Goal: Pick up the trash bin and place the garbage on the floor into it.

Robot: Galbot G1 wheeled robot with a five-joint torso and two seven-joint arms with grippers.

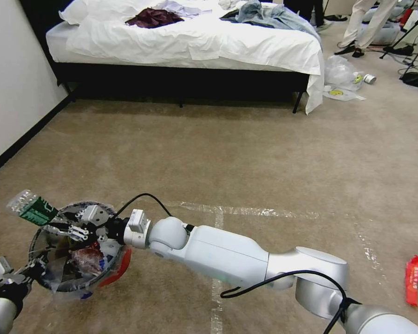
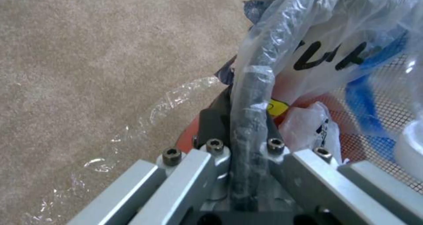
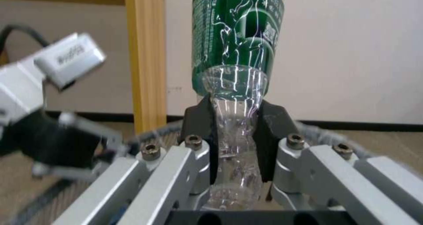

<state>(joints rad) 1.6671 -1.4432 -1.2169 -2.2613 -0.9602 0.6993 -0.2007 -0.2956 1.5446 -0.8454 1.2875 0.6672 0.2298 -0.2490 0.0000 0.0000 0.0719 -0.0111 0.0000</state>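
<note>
The dark mesh trash bin [image 1: 117, 272], lined with a clear bag [image 2: 308, 36] with black writing, hangs just above the carpet at the lower left. My left gripper [image 1: 29, 270] [image 2: 241, 119] is shut on its dark rim [image 2: 247, 96]. My right arm reaches across from the right, and its gripper [image 1: 58, 226] [image 3: 233, 119] is shut on the crushed clear end of a green-labelled bottle [image 1: 32, 208] [image 3: 236, 30] over the bin's far rim. Red litter [image 1: 89, 260] lies inside the bin. A red wrapper [image 1: 415, 279] lies on the floor at the far right.
A white bed [image 1: 195, 41] with clothes stands ahead, and a wall [image 1: 14, 83] runs along the left. A clear plastic bag [image 1: 339, 72] and small litter [image 1: 369, 78] lie by the bed's right corner. Tape lines [image 1: 246, 211] cross the carpet. Stands and cables [image 1: 411, 51] sit far right.
</note>
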